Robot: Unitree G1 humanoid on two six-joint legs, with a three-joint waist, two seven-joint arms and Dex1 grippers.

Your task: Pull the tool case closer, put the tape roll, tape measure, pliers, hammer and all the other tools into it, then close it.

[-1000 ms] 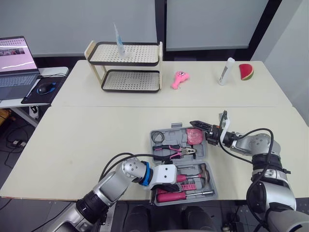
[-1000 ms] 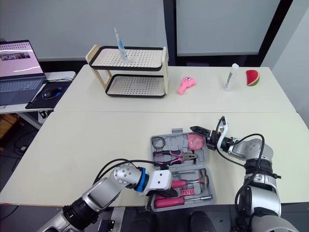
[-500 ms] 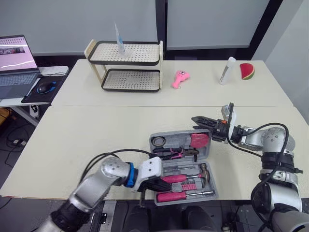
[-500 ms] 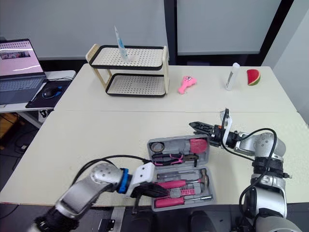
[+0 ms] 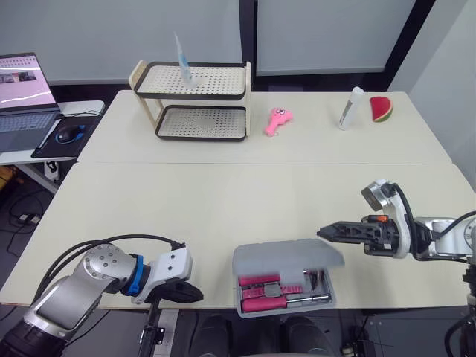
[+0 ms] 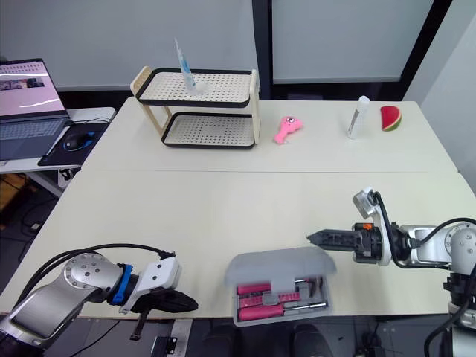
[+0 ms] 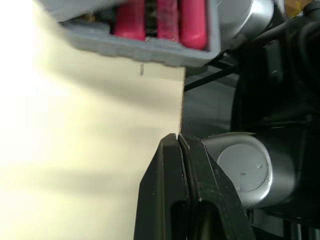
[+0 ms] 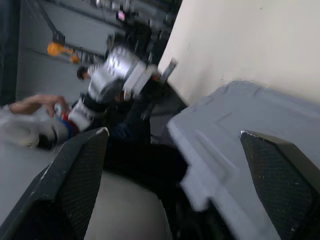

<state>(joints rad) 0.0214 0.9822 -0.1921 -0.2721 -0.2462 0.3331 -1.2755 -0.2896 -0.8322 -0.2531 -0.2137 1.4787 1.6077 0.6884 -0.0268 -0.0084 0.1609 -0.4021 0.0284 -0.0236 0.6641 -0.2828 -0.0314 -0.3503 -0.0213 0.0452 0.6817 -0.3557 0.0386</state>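
Note:
The grey tool case sits at the table's front edge with its lid folded down at a slant. A gap along the front shows pink-handled tools in the base. My right gripper hovers just beyond the lid's far right corner, open, with the lid seen between its wide-spread fingers. I cannot tell whether it touches the lid. My left gripper is shut on nothing at the table's front edge, well left of the case; the case's left side wall lies ahead of its tips.
A two-tier rack holding a tube stands at the back left. A pink toy, a white bottle and a watermelon slice lie along the far table. A laptop sits on a side desk at the left.
The case lid has swung down from wide open to nearly shut. My right gripper followed it toward the front. My left gripper drew back left, away from the case.

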